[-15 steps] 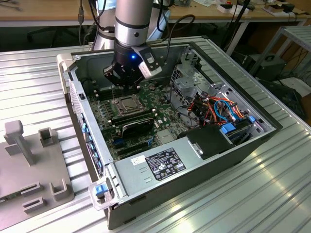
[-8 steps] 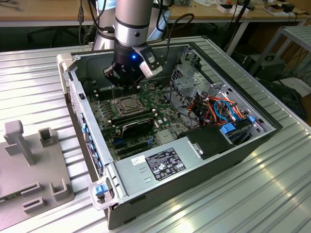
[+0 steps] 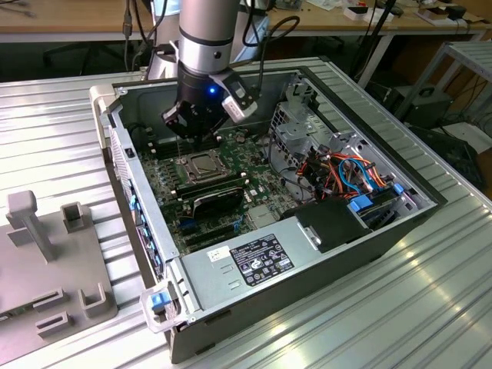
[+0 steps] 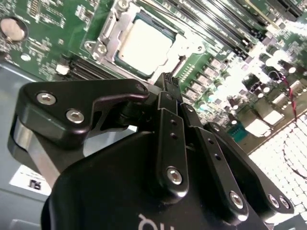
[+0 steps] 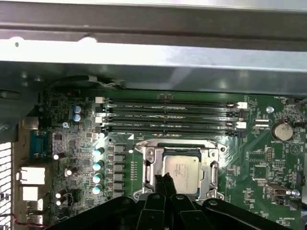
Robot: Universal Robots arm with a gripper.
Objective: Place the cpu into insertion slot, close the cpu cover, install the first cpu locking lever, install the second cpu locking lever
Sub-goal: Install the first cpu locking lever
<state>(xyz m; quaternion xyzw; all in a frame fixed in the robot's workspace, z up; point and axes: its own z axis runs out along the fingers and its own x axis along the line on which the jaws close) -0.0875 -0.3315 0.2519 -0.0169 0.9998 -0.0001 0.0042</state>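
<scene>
1. Your hand [image 3: 202, 143] hangs low inside the case [image 3: 323, 278], fingers pressed together with nothing between them, so plan to push or hook, not to grasp
2. The cpu [image 5: 181, 168] sits in the slot [image 5: 180, 145] right under the fingertips, silver top up and square to the frame; treat placement as done and do not touch the chip
3. The cover [image 5: 149, 163] appears to lie down flat around the chip, with the chip's top showing through its opening. Check that no corner rides up, because a lever forced over a lifted cover will bind
4. A thin upright rod [image 3: 178, 147] stands just beside the hand at the slot's edge. I judge it to be a raised locking lever, which would make the first lever the step in hand, though it is too fine to be sure
5. Bring the closed fingertips against the rod near its free end, not near its hinge, so it swings with little force
6. Press down along its arc, then sideways under its catch; keep the push steady and stop if it resists
7. Keep the fingertips off the cpu top and the small parts ringing the slot
8. Keep away from the memory slots [image 5: 168, 115] just beyond the slot on the far side of the hand
</scene>
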